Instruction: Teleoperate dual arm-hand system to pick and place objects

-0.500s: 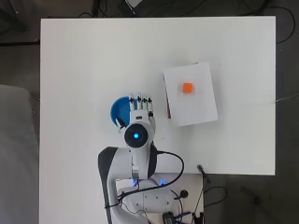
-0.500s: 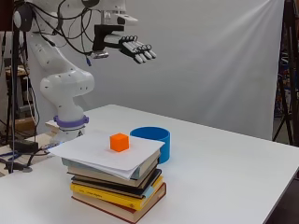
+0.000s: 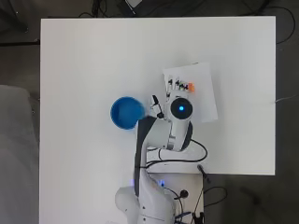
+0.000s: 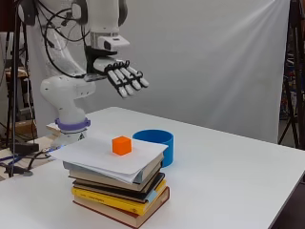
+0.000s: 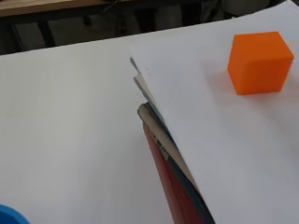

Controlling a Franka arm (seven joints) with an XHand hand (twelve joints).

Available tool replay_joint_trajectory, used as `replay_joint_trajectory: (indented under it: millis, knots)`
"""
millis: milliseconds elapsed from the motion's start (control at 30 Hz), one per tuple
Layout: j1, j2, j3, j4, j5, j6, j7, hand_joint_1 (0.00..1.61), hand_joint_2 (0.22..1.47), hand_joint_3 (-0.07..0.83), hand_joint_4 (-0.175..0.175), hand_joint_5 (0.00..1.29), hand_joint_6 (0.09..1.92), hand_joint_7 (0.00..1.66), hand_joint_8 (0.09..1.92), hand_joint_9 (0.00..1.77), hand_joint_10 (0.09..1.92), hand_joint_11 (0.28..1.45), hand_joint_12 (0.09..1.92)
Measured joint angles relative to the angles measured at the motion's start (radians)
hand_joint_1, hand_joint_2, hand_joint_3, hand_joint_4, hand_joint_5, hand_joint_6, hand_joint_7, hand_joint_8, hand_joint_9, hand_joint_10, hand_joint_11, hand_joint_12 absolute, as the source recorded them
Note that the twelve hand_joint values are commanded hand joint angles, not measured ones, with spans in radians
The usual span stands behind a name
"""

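Note:
A small orange cube (image 4: 122, 145) (image 3: 191, 87) (image 5: 259, 62) rests on a white sheet (image 4: 107, 156) (image 3: 203, 95) that tops a stack of books (image 4: 119, 193) (image 5: 173, 172). My hand (image 4: 119, 74) (image 3: 176, 84) hovers well above the stack, open, with its fingers straight and slanting downward. Seen from overhead, the fingertips lie just left of the cube and partly cover it. A blue bowl (image 4: 155, 145) (image 3: 126, 112) stands on the table behind the stack, left of the arm in the overhead view.
The white table (image 3: 84, 60) (image 4: 228, 181) stretches wide around the stack and bowl. Cables (image 3: 187, 156) trail near the arm's base at the table's near edge. A grey backdrop (image 4: 214, 62) hangs behind the table.
The arm has swung right from above the blue bowl to above the book stack, and the hand has come lower. Cube, books and bowl have not moved.

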Motion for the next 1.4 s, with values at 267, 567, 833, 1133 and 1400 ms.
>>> replay_joint_trajectory:
  millis: [267, 567, 833, 1133, 1400]
  knots:
    - [-0.014, 0.265, -0.136, 0.035, -0.003, 0.151, -0.069, 0.24, 1.06, 0.004, 0.084, 0.31, 0.09, 0.36, 0.09, 0.50, 0.09, 0.49, 0.09]
    - [-0.027, 0.336, -0.185, -0.009, 0.080, 0.255, -0.282, 0.94, 1.20, -0.001, 0.173, 0.80, 1.25, 1.26, 1.92, 1.51, 1.89, 1.04, 1.79]
    - [-0.043, 0.124, -0.125, -0.062, 0.135, 0.243, -0.369, 0.92, 1.23, 0.003, 0.175, 0.75, 1.33, 1.21, 1.92, 1.49, 1.92, 1.04, 1.83]
    - [-0.016, -0.038, 0.075, -0.113, 0.183, 0.164, -0.397, 0.89, 1.26, 0.002, 0.175, 0.70, 1.42, 1.18, 1.92, 1.49, 1.92, 1.10, 1.87]
    - [0.014, -0.002, 0.180, -0.164, 0.235, 0.218, -0.434, 0.88, 1.27, 0.000, 0.175, 0.69, 1.43, 0.96, 1.92, 1.35, 1.92, 1.08, 1.92]
